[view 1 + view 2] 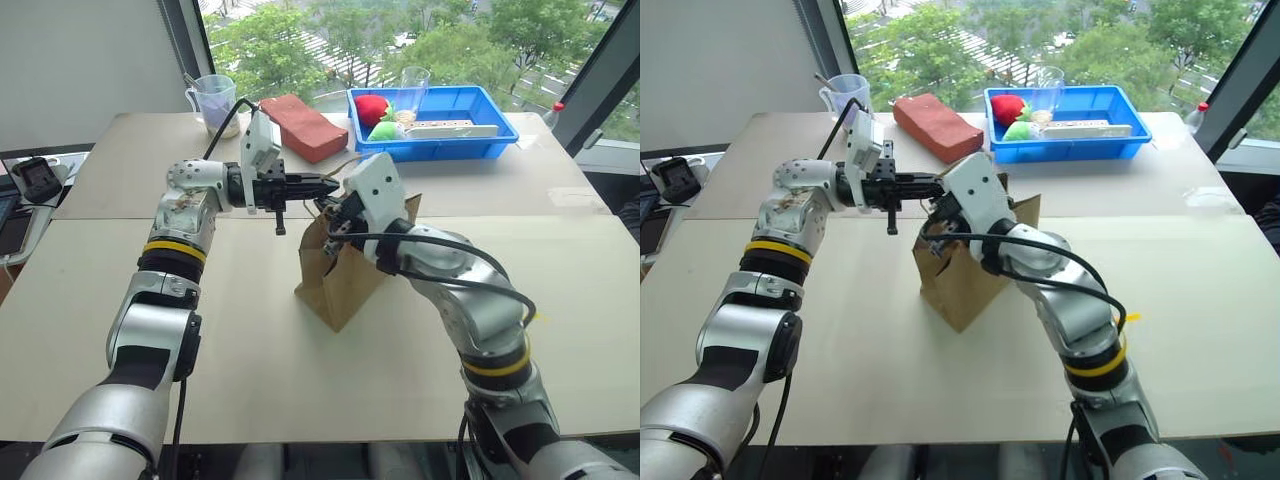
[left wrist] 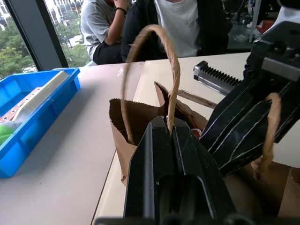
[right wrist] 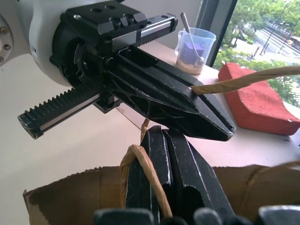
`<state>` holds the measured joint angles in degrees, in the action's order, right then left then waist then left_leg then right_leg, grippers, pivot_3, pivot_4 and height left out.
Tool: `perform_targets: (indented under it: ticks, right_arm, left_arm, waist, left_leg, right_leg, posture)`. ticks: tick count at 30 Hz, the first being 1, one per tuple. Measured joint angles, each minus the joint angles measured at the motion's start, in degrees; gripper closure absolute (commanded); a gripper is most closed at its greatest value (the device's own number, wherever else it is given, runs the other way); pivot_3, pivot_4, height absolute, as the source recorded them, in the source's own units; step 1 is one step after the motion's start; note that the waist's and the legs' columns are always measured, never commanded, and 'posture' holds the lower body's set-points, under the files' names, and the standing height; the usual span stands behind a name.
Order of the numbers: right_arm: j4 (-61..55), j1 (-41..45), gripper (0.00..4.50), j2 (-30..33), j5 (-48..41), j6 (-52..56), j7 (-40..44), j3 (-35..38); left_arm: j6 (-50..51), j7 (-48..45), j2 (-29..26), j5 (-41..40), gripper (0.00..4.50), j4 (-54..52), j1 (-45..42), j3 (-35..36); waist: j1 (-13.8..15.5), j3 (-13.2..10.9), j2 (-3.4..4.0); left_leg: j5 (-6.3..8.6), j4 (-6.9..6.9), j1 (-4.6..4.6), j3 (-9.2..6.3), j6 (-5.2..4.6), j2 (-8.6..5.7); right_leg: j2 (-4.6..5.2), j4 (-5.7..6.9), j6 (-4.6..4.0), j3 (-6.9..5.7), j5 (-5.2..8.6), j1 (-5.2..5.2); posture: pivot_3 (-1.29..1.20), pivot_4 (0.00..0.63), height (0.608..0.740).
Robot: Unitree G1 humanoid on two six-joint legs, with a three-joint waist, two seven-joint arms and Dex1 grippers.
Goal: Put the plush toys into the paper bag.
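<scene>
Two black grippers meet over one paper bag (image 1: 340, 280) standing near the middle of the pale table (image 1: 250, 330). From nine o'clock of the bag, the left gripper (image 1: 335, 185) lies level with its fingers clenched on one twisted cord handle (image 2: 159, 61), which loops up out of the pinch in the left wrist view. From five o'clock, the right gripper (image 1: 330, 215) is clamped on the second handle (image 3: 145, 176), whose cord wraps across its closed fingers at the bag's torn rim. The bag's two handles are thus held one in each gripper, and its mouth faces up between them. At one o'clock of the bag, toward the far edge, one blue tray (image 1: 470, 150) holds one red soft shape (image 1: 372, 108), one green soft shape (image 1: 385, 130) and one long white strip (image 1: 455, 128); a clear cup (image 1: 415, 85) stands in it. One reddish-brown block (image 1: 303, 127) lies at twelve o'clock, and one measuring jug (image 1: 212, 100) with a stirrer stands at eleven. The tabletop is two pale boards joined along a seam. Big windows behind show green trees, and the left wrist view shows two seated people (image 2: 154, 23) beyond the table.
</scene>
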<state>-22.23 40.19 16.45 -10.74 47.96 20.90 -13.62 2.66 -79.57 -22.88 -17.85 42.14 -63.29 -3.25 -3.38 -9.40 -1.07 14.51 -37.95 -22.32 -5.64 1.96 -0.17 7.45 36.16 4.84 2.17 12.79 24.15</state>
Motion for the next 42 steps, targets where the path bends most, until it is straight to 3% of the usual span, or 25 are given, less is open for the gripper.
perform_targets:
  ticks: [3,5,7,10,14,16,17,25,36,42]
  right_arm:
    - [0.82,0.04,4.44,2.2,0.47,-1.19,1.35,0.69]
    - [0.78,0.04,3.89,3.07,0.28,-1.3,2.75,1.14]
    - [0.55,0.01,3.32,4.46,-0.91,-1.3,4.95,1.57]
    - [-0.36,-0.03,2.24,7.18,-2.95,-1.23,8.3,2.92]
    - [-1.89,1.26,0.86,15.09,-7.45,0.18,16.37,5.49]
    - [-1.89,2.91,0.15,17.37,-8.88,0.29,19.01,6.5]
    - [-1.81,3.58,0.07,18.29,-9.58,0.29,20.19,6.71]
    - [3.5,6.88,0.07,20.3,-10.58,-1.66,26.09,5.35]
    - [6.0,7.64,0.07,20.22,-9.42,-3.61,27.26,4.04]
    - [6.32,7.84,0.07,20.2,-8.45,-3.63,26.82,4.04]
  left_arm:
    - [1.96,0.09,0.08,-0.11,4.5,-2.91,1.09,-0.14]
    - [3.71,0.47,-0.08,-0.32,3.91,-6.13,2.32,0.02]
    - [6.41,1.65,-0.57,-0.87,3.24,-10.66,4.55,0.41]
    - [10.61,3.12,-2.42,-2.61,1.79,-17.76,8.6,1.31]
    - [20.37,8.95,-7.36,-6.63,0.09,-35.79,19.32,4.85]
    - [24.59,11.77,-9.41,-8.64,0.0,-43.55,23.82,6.46]
    - [26.52,12.95,-10.2,-9.75,0.0,-47.12,25.78,7.11]
    - [35.8,20.69,-14.92,-15.22,0.0,-66.13,42.53,8.01]
    - [35.88,36.81,-4.32,-9.18,0.0,-68.02,45.92,-1.59]
    - [37.2,39.5,-2.76,-9.68,0.0,-70.04,47.34,-2.85]
  waist:
    - [-0.35,0.0,0.0]
    - [-0.62,0.0,0.0]
    - [-0.83,0.0,0.0]
    - [-0.94,0.0,0.01]
    - [-0.75,-0.01,0.01]
    - [-0.65,-0.01,0.01]
    - [-0.63,-0.01,0.01]
    - [-0.09,-0.01,0.01]
    - [1.05,-0.01,0.01]
    - [0.97,-0.01,0.01]
  left_leg:
    - [0.0,0.0,-0.03,0.0,0.01,0.0]
    - [0.01,0.02,-0.01,-0.01,-0.01,0.01]
    - [0.02,0.02,0.01,0.0,-0.04,0.01]
    - [0.04,0.02,0.03,-0.01,-0.07,0.02]
    - [0.05,0.02,0.03,-0.02,-0.09,0.03]
    - [0.06,0.02,0.03,-0.02,-0.1,0.04]
    - [0.06,0.02,0.05,-0.01,-0.1,0.04]
    - [0.06,0.02,0.09,0.04,-0.1,0.03]
    - [0.05,0.01,0.05,0.06,-0.08,0.03]
    - [0.05,0.01,0.06,0.07,-0.07,0.02]
  right_leg:
    - [0.0,-0.04,0.0,-0.01,0.0,0.05]
    - [0.0,-0.03,0.0,-0.02,0.0,0.04]
    - [0.0,-0.01,0.0,0.0,0.0,0.05]
    - [0.0,0.05,0.0,0.02,0.0,0.05]
    - [0.0,0.01,0.0,0.03,0.0,0.05]
    - [0.0,0.0,0.0,0.03,0.0,0.04]
    - [0.0,0.01,0.0,0.03,0.0,0.01]
    - [0.0,-0.04,0.0,0.07,0.0,-0.03]
    - [0.0,-0.07,-0.01,0.07,0.0,-0.01]
    - [0.0,-0.12,-0.01,0.08,0.0,-0.02]
  posture:
    - [0.0,0.15,0.74]
    - [0.0,0.15,0.74]
    - [0.0,0.15,0.74]
    - [0.0,0.15,0.74]
    - [0.0,0.15,0.74]
    - [0.0,0.15,0.74]
    - [0.0,0.15,0.74]
    - [0.0,0.15,0.74]
    - [0.0,0.15,0.74]
    - [0.0,0.15,0.74]
